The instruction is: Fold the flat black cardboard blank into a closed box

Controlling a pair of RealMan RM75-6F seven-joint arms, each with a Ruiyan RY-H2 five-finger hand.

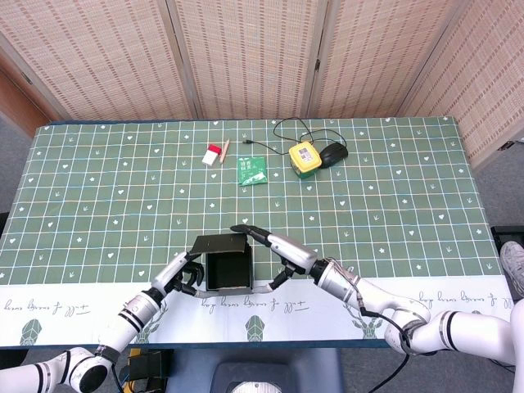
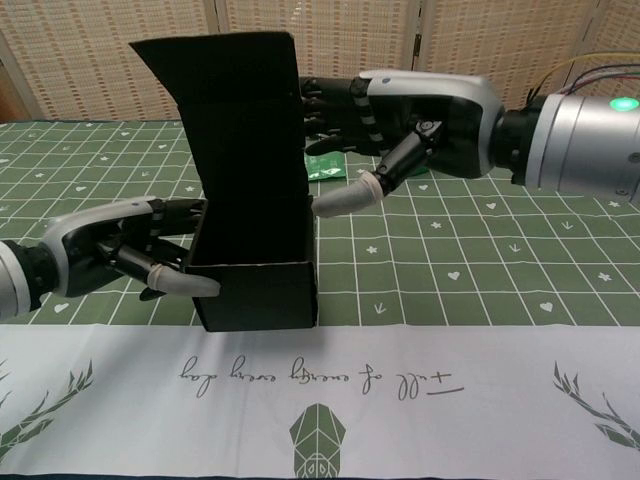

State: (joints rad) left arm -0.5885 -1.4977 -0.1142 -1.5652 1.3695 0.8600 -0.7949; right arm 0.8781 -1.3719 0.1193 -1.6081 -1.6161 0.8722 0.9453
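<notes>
Both my hands are on the black box, which stands upright near the table's front edge, its long lid flap rising from the far wall. My left hand grips its left wall; my right hand, fingers spread, presses behind the flap.

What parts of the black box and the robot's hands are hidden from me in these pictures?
- Inside of the black box: chest view, front wall blocks it; head view too dark.
- Right hand fingers behind the lid flap: chest view, the flap covers their tips.
- Left hand: whether it grips or only touches the box wall, unclear in both views.
- Small red and white thing: head view, too small.
</notes>
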